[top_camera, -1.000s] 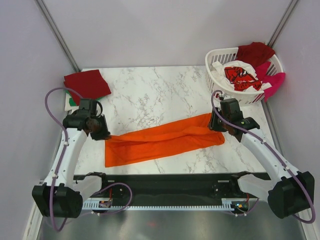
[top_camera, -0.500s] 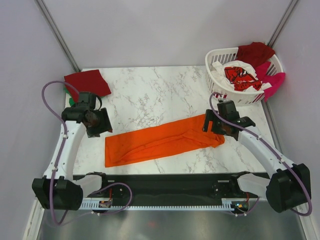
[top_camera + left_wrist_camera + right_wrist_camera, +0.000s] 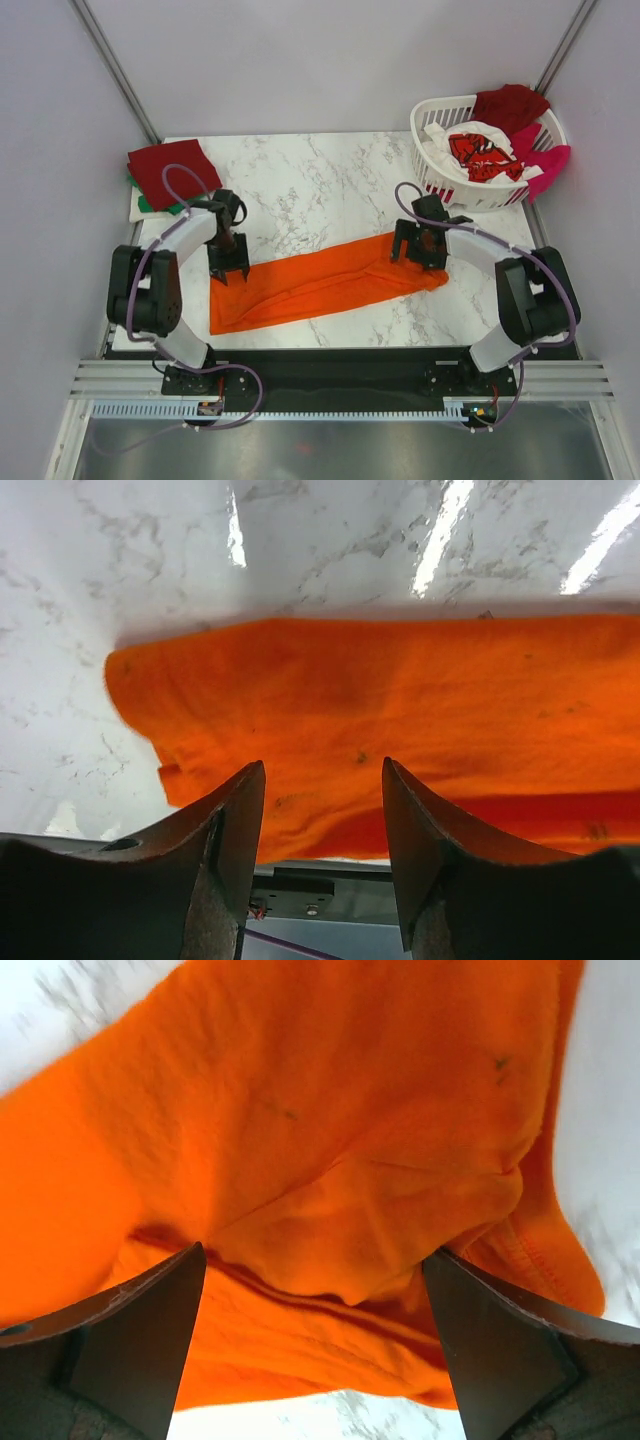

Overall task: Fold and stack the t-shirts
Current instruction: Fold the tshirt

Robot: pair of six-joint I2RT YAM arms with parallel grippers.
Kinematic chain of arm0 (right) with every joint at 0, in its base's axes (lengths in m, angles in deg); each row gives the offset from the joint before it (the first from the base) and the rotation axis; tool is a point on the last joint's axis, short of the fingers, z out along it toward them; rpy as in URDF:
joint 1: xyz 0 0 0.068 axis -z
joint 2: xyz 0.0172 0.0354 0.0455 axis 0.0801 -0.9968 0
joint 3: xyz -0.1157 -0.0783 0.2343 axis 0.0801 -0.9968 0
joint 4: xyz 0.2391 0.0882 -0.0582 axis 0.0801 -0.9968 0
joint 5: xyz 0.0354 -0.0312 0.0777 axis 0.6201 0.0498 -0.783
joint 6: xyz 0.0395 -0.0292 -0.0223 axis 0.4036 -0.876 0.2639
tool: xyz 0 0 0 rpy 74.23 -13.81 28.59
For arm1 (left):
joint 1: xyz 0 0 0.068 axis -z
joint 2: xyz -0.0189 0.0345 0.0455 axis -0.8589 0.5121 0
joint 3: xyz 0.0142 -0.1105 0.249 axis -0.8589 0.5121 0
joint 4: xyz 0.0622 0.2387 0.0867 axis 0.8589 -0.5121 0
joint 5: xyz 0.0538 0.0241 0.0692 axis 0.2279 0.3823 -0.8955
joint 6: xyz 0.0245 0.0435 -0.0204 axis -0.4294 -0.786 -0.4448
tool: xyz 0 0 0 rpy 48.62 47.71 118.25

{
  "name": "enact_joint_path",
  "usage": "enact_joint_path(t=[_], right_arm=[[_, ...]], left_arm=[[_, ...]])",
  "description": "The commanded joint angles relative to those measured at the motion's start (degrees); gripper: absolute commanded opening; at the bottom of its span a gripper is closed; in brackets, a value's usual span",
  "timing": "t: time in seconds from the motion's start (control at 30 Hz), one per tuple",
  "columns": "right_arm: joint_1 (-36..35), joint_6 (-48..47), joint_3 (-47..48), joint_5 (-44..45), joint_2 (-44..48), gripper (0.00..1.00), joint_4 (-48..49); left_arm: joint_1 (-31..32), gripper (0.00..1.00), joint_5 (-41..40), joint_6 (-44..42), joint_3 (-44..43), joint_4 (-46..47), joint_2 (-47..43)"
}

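The left fingers [image 3: 229, 271] stand partly open and hold nothing, tips down over the left end of the orange t-shirt [image 3: 325, 280]. Behind them, at the worktop's [image 3: 310, 180] far left corner, a folded dark red t-shirt [image 3: 170, 165] lies on top of a green t-shirt [image 3: 144, 203], of which only an edge shows. The orange t-shirt lies as a long folded band across the near middle of the worktop, its right end farther back. Over that right end the right fingers [image 3: 415, 256] are spread wide with bunched cloth between them, none of it pinched. At the far right corner, a white basket [image 3: 432, 118] holds a white printed t-shirt [image 3: 478, 150], another dark red shirt [image 3: 510, 105] and a magenta t-shirt [image 3: 548, 165].
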Motion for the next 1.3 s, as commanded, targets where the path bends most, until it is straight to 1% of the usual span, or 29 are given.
enact_joint_path(t=[0.0,0.03,0.13,0.2,0.23,0.27,0.3,0.33,0.37,0.4,0.43,0.47,0.5,0.53,0.6,0.63,0.7,0.73,0.77,0.83,0.9,0.93,1.03,1.1,1.13,1.17,1.2,1.23,1.27], right_arm=[[0.1,1.6,5.0,-3.1,-6.7,0.98,6.5],[0.1,1.9,6.3,-3.8,-10.3,0.98,6.9],[-0.6,2.6,12.8,-5.5,-17.7,0.98,7.8],[-1.8,3.0,19.7,-5.6,-21.7,0.98,7.5],[-2.2,3.5,22.5,-5.7,-26.0,0.98,7.3],[-2.9,4.3,29.4,-5.8,-28.5,0.98,6.9],[-3.1,4.5,33.7,-6.4,-31.2,0.98,6.5],[-3.4,5.0,38.4,-6.7,-37.3,0.98,5.9],[-3.8,5.3,49.4,-8.1,-40.8,0.98,5.8],[-4.0,5.3,55.8,-11.9,-48.6,0.98,6.0],[-4.4,5.2,62.4,-15.4,-53.0,0.98,7.8],[-4.7,5.5,75.9,-19.4,-57.4,0.98,9.8],[-4.6,8.5,82.5,-23.4,-61.9,0.98,12.1],[-4.6,11.5,92.4,-29.6,-69.8,0.98,19.6],[-4.1,21.0,97.3,-32.4,-76.5,0.98,29.9],[-3.8,23.0,97.8,-32.4,-77.0,0.98,37.1],[-3.4,23.5,94.8,-31.6,-75.4,0.98,41.8],[-3.1,22.6,90.3,-31.4,-71.8,0.98,43.7],[-2.9,21.4,87.8,-31.4,-69.5,0.98,43.9],[-2.8,16.7,80.5,-31.4,-61.9,0.98,44.2],[-2.7,12.5,77.4,-30.3,-57.0,0.98,42.1],[-2.5,9.1,75.5,-29.9,-52.7,0.98,39.6],[-1.8,5.3,72.0,-28.5,-45.4,0.98,34.9],[-1.5,4.4,69.1,-27.4,-39.6,0.98,31.8],[-1.5,3.8,64.3,-26.9,-37.3,0.98,29.5],[-1.6,3.6,61.0,-26.1,-34.8,0.98,28.9],[-1.8,3.5,57.4,-25.4,-30.1,0.98,28.6],[-2.2,3.5,50.1,-23.6,-27.8,0.98,28.3],[-2.4,3.6,46.5,-22.8,-25.7,0.98,28.3]], left_arm=[[3.0,0.57,-4.9,0.2,-2.3,1.8,4.2],[3.5,0.57,-5.3,0.1,-2.1,1.7,6.3],[4.6,0.47,-4.8,-0.5,-0.9,2.3,8.6],[5.8,0.46,-3.4,-0.6,0.9,3.5,8.1],[6.0,0.47,-2.7,-0.7,1.4,3.9,7.7],[6.6,0.46,-1.0,-0.5,1.9,4.3,7.0],[6.7,0.46,0.1,-0.3,2.5,4.5,6.5],[7.0,0.46,0.8,0.1,2.8,4.6,6.2],[7.7,0.46,2.7,1.0,3.2,4.7,5.3],[8.3,0.46,6.0,1.6,3.4,5.2,5.0],[9.0,0.45,7.6,2.5,3.6,5.6,4.5],[11.0,0.45,9.2,4.5,4.0,6.2,3.6],[12.3,0.45,12.8,5.5,4.3,7.0,3.1],[13.6,0.44,14.4,6.9,4.3,7.2,2.9],[18.2,0.44,18.3,11.4,5.0,8.9,1.4],[20.1,0.44,19.3,13.1,5.4,9.7,0.7],[25.2,0.45,20.3,17.5,5.3,11.6,-0.5],[26.6,0.46,20.0,18.6,4.7,12.5,-0.5],[28.6,0.49,18.6,19.6,4.1,12.4,-0.3],[29.5,0.51,19.0,20.7,2.6,12.4,-0.4],[30.6,0.57,21.6,23.2,1.3,12.3,-1.0],[30.9,0.59,22.6,24.2,0.9,12.3,-2.1],[32.3,0.61,24.0,26.6,-0.8,12.2,-6.0],[32.3,0.62,21.5,27.3,-1.7,10.9,-8.9],[32.3,0.62,19.7,26.8,-2.3,9.3,-10.6],[32.1,0.63,14.8,26.2,-4.5,7.3,-12.9],[32.0,0.63,12.0,25.5,-6.0,2.1,-13.9],[31.9,0.63,9.2,23.5,-7.3,-0.3,-14.7],[31.6,0.63,4.1,22.3,-9.6,-2.5,-16.0]])
